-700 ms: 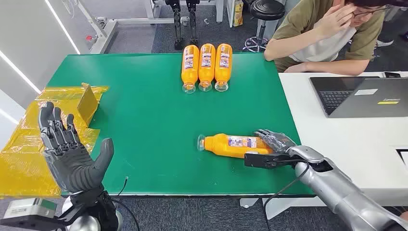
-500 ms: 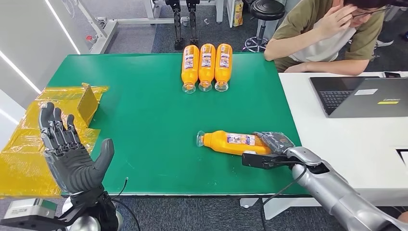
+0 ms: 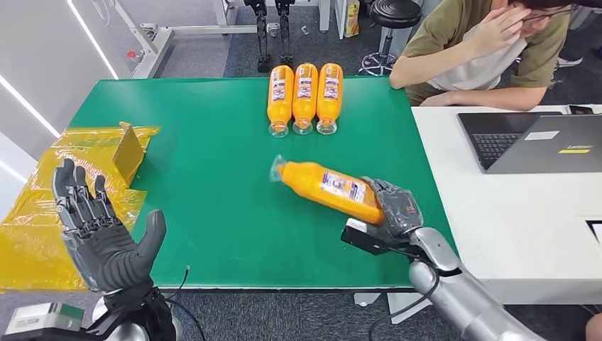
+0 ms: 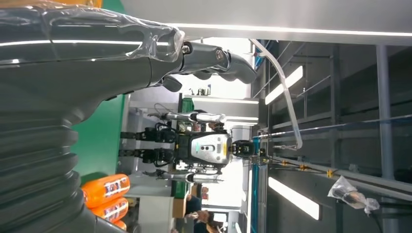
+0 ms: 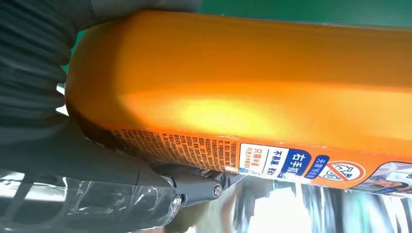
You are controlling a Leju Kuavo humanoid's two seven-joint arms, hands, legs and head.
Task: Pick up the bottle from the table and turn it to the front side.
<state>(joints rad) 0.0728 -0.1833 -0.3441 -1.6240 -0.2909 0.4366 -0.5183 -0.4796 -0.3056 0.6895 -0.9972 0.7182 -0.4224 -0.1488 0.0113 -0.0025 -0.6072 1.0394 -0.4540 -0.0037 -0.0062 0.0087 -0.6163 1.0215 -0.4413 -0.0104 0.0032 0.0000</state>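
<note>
My right hand (image 3: 395, 210) grips the base end of an orange bottle (image 3: 326, 187) and holds it lifted above the green table (image 3: 213, 185), its cap pointing up and to the left. The right wrist view presents the bottle (image 5: 252, 92) close up, with its printed label along one side and my right hand (image 5: 92, 160) wrapped around it. My left hand (image 3: 99, 227) is raised at the table's front left with fingers spread and nothing in it; in the left wrist view the left hand (image 4: 97, 63) is also spread.
Three more orange bottles (image 3: 304, 98) lie side by side at the table's far edge. Yellow plastic wrap and a small box (image 3: 128, 153) sit at the left edge. A person (image 3: 483, 53) sits at a white desk with a laptop (image 3: 539, 142) to the right.
My right hand has lifted the bottle off the table and swung it up and to the left, tilting it. The left hand has barely shifted.
</note>
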